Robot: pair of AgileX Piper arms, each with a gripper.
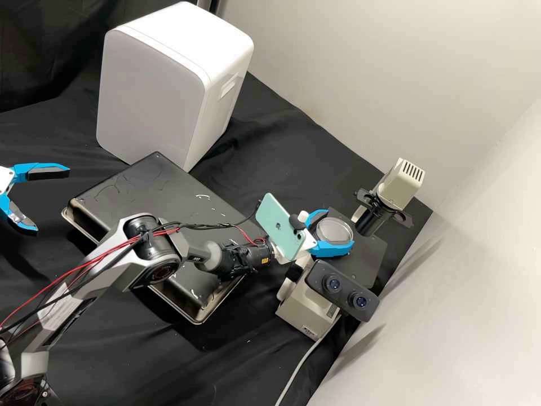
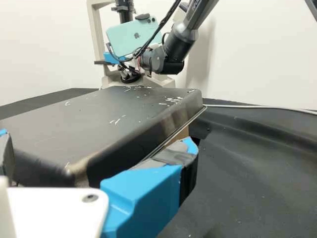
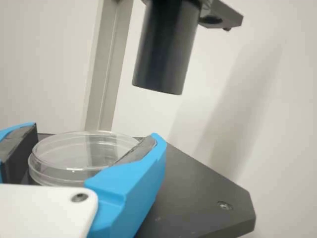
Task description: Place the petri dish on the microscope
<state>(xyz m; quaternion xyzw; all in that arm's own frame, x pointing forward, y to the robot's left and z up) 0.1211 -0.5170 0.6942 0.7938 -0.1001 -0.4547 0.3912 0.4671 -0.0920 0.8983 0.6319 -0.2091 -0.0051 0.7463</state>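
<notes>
The petri dish (image 1: 332, 228) is clear. The microscope (image 1: 307, 307) has a beige body, a black stage and dark grey eyepieces with bluish lenses. The left gripper (image 1: 51, 197) and right gripper (image 1: 336, 231) have bright blue jaws with dark pads. The tray (image 1: 141, 186) is glossy black, flecked with white scratches and silver-rimmed. A black cloth (image 1: 282, 146) covers the tabletop. The box (image 1: 169, 79) is plain white and the phone (image 1: 277, 225) mint green.
</notes>
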